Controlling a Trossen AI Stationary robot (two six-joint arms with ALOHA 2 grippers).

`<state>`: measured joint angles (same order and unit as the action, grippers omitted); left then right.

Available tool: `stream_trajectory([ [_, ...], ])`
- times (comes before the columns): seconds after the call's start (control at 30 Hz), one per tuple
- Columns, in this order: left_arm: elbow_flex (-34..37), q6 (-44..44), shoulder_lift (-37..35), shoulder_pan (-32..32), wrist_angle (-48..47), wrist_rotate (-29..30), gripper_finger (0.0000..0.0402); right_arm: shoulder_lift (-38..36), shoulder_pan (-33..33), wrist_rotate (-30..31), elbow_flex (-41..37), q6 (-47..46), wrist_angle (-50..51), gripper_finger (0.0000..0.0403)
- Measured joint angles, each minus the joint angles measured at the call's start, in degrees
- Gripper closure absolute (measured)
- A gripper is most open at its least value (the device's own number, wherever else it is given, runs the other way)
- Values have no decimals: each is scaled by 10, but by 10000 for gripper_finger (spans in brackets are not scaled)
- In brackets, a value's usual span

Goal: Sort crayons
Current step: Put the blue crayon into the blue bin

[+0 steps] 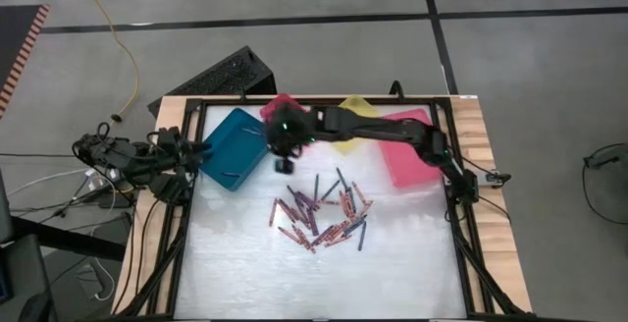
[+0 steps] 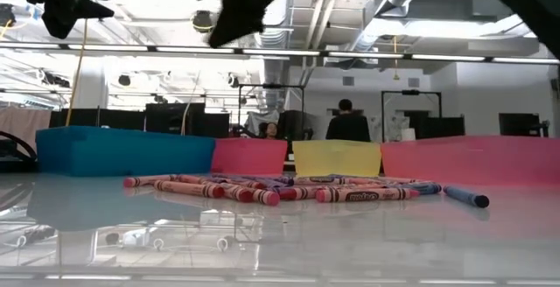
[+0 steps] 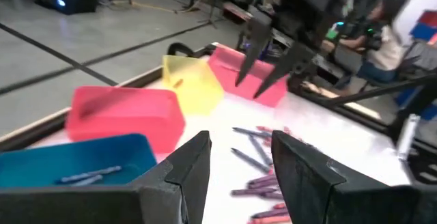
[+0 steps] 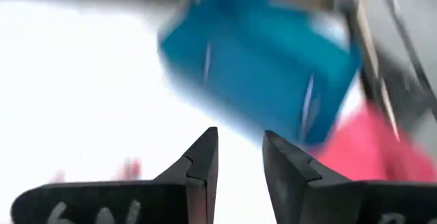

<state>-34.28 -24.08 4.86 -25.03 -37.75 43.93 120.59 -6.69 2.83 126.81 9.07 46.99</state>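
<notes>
Currently: my right gripper [image 1: 284, 164] empty, jaws parted, beside teal bin [image 1: 231, 145] | left gripper [image 3: 239, 173] parked left, apparently open | next: descend squarely over one outlying crayon in crayons [image 1: 321, 214], avoiding neighbours.

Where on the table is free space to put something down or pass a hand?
Free: the near half of the table, below the crayons, and the strip along its left edge under the teal bin. Crowded: the middle with the crayons, and the far edge with the bins, where the right gripper hovers.
</notes>
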Motion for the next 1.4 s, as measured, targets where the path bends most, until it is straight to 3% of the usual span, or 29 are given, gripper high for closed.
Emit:
stream_trajectory([
  [0.1,0,-17,0,0,4,-11,256,-30,38,49,-2,-8,108,292],
  [0.2,0,-21,1,0,7,-17,256,-63,70,57,-23,-28,164,292],
  [0.37,17,-1,7,0,45,-20,256,-101,107,72,-164,-51,167,292],
  [0.47,32,15,9,0,86,-51,256,-158,118,78,-294,-100,112,292],
  [0.63,56,45,9,0,147,-97,256,-269,142,93,-521,-229,-89,292],
  [0.77,57,46,9,0,153,-87,256,-346,176,215,-657,-356,-217,292],
  [0.87,57,46,9,0,153,-81,256,-363,190,299,-729,-429,-255,292],
  [1.03,57,53,9,0,153,-72,256,-354,185,366,-772,-505,-289,292],
  [1.4,57,45,9,0,140,-72,256,-267,148,362,-776,-490,-354,292],
])
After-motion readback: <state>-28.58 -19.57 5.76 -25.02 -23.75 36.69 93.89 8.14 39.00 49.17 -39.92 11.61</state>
